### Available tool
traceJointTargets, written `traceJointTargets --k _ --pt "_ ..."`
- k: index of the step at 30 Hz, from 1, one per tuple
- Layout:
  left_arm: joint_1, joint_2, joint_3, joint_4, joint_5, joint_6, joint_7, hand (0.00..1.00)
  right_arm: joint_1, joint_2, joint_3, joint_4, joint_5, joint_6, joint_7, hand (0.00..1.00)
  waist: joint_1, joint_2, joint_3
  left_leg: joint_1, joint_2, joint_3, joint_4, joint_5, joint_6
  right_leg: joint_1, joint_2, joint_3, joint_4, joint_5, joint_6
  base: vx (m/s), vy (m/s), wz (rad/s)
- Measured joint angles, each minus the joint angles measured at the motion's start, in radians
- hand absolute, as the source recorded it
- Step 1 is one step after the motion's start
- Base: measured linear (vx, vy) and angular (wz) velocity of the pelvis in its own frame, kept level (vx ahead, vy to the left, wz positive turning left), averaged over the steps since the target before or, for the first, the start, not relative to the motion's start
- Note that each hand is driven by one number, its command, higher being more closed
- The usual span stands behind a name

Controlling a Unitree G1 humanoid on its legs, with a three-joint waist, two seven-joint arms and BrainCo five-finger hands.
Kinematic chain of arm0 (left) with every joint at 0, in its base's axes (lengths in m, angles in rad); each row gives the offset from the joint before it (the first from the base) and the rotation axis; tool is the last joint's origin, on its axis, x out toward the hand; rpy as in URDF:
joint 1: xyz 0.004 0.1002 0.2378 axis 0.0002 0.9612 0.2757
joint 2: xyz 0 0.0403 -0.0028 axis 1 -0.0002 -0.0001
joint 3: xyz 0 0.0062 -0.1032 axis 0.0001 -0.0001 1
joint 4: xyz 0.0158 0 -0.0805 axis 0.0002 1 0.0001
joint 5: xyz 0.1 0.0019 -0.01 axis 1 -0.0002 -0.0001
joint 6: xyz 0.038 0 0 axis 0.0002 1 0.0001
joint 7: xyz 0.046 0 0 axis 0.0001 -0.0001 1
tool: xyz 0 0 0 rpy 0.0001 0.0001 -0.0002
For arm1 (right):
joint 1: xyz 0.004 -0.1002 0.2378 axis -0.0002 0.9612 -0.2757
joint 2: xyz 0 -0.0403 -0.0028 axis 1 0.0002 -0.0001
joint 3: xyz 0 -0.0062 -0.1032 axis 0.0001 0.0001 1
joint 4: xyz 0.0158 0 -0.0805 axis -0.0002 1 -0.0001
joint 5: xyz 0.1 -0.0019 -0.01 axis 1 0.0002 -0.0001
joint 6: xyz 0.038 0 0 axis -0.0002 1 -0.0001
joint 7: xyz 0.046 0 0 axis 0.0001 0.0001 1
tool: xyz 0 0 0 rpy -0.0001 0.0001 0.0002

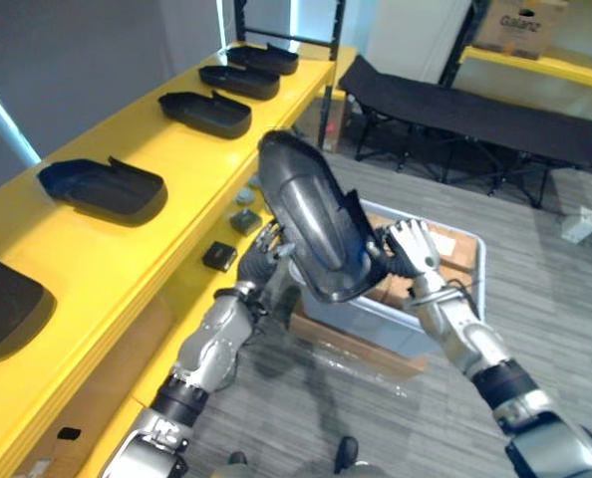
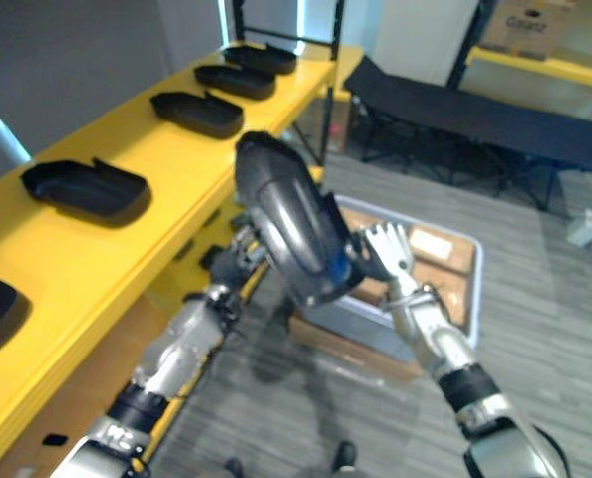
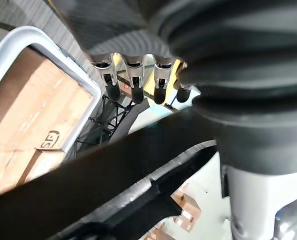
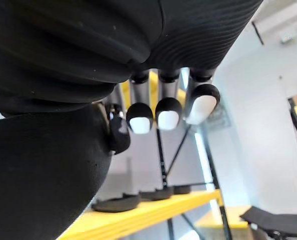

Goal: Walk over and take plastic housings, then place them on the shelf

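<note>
Pressed between left robot hand (image 1: 262, 253) and right robot hand (image 1: 413, 246), fingers of both straight and apart, flat against its sides: black housing (image 1: 311, 224), raised over grey bin (image 1: 376, 317), beside yellow shelf (image 1: 176, 159) lined with more housings (image 1: 204, 112).

Bright even room light, soft sheen on dark housing (image 1: 316, 224), glare along yellow shelf (image 1: 191, 164)

The right hand (image 4: 138, 80) holds its silver, dark-tipped fingers (image 4: 167, 112) straight, just beside a curved black plastic housing (image 4: 38, 170). Beyond them, more black housings (image 4: 116, 203) sit on a long yellow shelf (image 4: 153, 212).
</note>
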Motion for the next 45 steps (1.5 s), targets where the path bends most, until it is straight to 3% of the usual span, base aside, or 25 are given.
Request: traceJointTargets --k 11,17,34,38,45 --pt "0.003 -0.019 0.007 0.007 0.105 0.004 0.034 0.00 0.012 0.006 0.000 0.018 -0.007 -0.019 -0.002 1.00 0.002 0.000 0.000 0.007 0.003 -0.002 -0.012 0.003 -0.004 0.000 0.004 0.001 0.000 -0.001 -0.001 0.00 0.001 -0.01" --pt "0.005 -0.042 0.039 0.053 0.174 0.006 0.050 0.00 0.013 0.022 0.000 0.014 -0.018 -0.056 -0.020 1.00 0.003 0.000 0.000 0.006 0.003 -0.003 -0.010 0.003 -0.004 0.000 0.004 0.002 0.000 -0.001 -0.001 0.00 0.000 0.00" --pt "0.050 -0.047 0.084 0.094 0.175 0.004 0.047 0.00 0.049 0.025 0.000 -0.062 -0.044 -0.086 -0.032 1.00 0.012 0.028 0.001 0.006 0.004 -0.002 -0.008 0.002 -0.004 0.000 0.006 0.002 0.000 -0.002 -0.003 0.00 0.000 0.00" --pt "0.084 -0.047 0.084 0.094 0.175 0.002 0.046 0.00 0.058 0.025 0.000 -0.062 -0.068 -0.123 -0.040 1.00 0.017 0.028 0.001 0.007 0.004 -0.002 -0.010 0.002 -0.004 0.000 0.006 0.002 0.000 -0.002 -0.003 0.00 0.000 0.00" --pt "0.115 -0.042 0.086 0.099 0.175 -0.011 0.046 0.00 0.069 0.025 0.014 -0.067 -0.085 -0.149 -0.040 1.00 0.025 0.028 0.001 0.007 0.005 -0.003 -0.013 0.002 -0.004 0.000 0.006 0.001 0.000 -0.002 -0.003 0.00 0.000 0.00"
